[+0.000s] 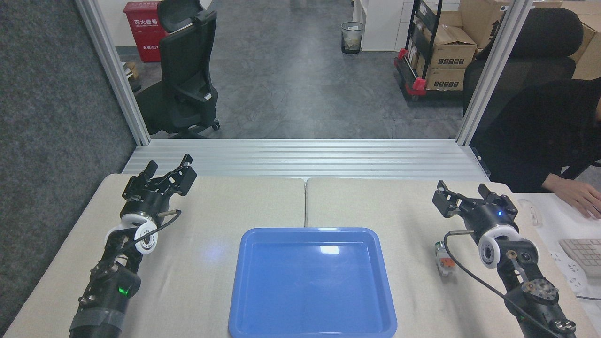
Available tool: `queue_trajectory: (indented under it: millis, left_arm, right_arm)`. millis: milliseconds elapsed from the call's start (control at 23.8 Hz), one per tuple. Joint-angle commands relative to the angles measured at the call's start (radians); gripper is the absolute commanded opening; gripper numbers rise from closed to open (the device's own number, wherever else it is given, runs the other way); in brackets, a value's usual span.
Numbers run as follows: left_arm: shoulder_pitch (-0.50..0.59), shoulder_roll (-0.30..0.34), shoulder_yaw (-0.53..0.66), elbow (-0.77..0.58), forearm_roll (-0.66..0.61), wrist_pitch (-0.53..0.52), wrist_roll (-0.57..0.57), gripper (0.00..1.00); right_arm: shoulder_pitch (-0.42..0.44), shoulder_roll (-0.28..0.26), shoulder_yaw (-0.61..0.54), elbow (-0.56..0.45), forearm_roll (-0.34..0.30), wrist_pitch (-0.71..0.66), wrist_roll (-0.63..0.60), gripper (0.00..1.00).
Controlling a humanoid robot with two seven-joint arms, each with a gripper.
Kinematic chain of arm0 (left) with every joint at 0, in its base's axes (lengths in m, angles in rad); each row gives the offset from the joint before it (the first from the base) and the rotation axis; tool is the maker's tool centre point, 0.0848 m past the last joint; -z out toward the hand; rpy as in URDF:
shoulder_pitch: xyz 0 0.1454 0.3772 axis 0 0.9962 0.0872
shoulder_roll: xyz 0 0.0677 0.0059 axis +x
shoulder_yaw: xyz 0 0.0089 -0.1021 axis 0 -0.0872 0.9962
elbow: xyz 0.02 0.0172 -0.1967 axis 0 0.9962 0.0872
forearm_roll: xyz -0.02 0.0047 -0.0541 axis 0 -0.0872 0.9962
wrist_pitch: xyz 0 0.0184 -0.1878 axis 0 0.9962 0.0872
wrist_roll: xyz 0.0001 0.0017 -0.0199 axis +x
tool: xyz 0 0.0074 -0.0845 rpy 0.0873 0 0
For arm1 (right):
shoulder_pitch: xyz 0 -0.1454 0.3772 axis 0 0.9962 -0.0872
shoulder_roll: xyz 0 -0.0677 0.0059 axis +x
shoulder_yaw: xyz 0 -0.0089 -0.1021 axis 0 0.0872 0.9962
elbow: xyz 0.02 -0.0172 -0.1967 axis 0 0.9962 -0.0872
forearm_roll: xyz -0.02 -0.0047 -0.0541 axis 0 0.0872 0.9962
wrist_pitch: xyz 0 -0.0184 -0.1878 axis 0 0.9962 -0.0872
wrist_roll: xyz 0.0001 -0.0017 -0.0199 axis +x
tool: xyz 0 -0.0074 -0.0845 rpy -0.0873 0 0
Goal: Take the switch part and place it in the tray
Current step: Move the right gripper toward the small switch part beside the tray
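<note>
— Has anything gone into the tray yet?

— No, it's bare. The switch part lies on the surface off the tray's right side, near the rim but apart from it, just beside the right arm's wrist. So the pick and the placing are both still to do, I'd say

— And the grippers?

— The right gripper hovers beyond the part with its jaws spread and nothing between them. The left gripper is open too, empty, well away on the far left

— Room to work?

— Plenty between part and tray, nothing in the way. The tight side is the right: the surface edge is close, and a person's hand rests at a keyboard just past it. The arm's black cable loops right by the part, which I'd guess could snag
</note>
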Motion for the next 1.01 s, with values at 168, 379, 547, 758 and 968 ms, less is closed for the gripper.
queue_trajectory:
  millis: [168, 379, 547, 758, 968]
  left_arm:
    - [0.000, 0.000, -0.023, 0.000, 0.000, -0.002, -0.002, 1.00]
    - [0.000, 0.000, -0.023, 0.000, 0.000, -0.002, -0.002, 1.00]
    - [0.000, 0.000, -0.023, 0.000, 0.000, -0.002, -0.002, 1.00]
    - [0.000, 0.000, -0.023, 0.000, 0.000, -0.002, -0.002, 1.00]
    - [0.000, 0.000, -0.023, 0.000, 0.000, -0.002, -0.002, 1.00]
  right_arm:
    - [-0.114, -0.001, -0.065, 0.018, -0.052, -0.007, 0.004, 0.98]
    - [-0.115, -0.001, -0.054, 0.018, -0.048, -0.010, 0.003, 0.98]
    - [-0.107, -0.004, -0.034, 0.014, -0.048, -0.013, -0.003, 0.98]
    - [-0.103, -0.010, -0.033, 0.014, -0.046, -0.017, -0.031, 0.98]
    - [-0.078, -0.018, -0.033, 0.018, -0.028, -0.092, -0.155, 0.98]
